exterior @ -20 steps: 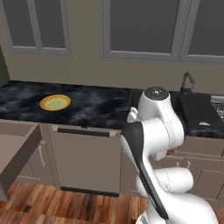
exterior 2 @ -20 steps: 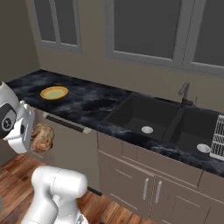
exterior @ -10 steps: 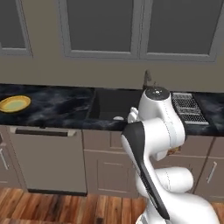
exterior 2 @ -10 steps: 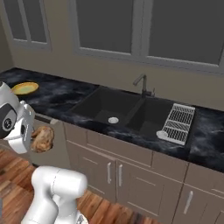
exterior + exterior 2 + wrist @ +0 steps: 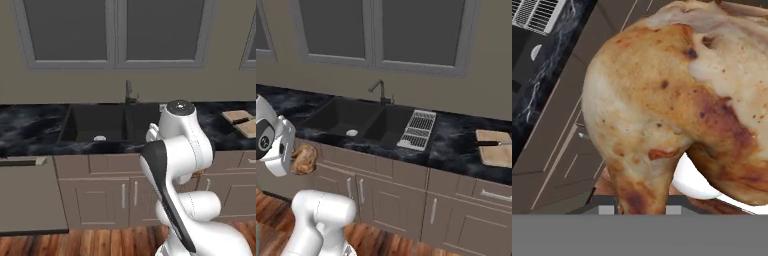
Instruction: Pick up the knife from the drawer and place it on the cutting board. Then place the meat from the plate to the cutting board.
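Claw clamped on the meat, off the surface's front edge; cutting board far. Slippage risks a floor drop.

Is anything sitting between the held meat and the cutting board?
Nothing visible blocks it. The meat hangs off the counter's front at the left, and the cutting board lies far right on the counter, already bearing the knife. The sink and drying rack lie between them, low.
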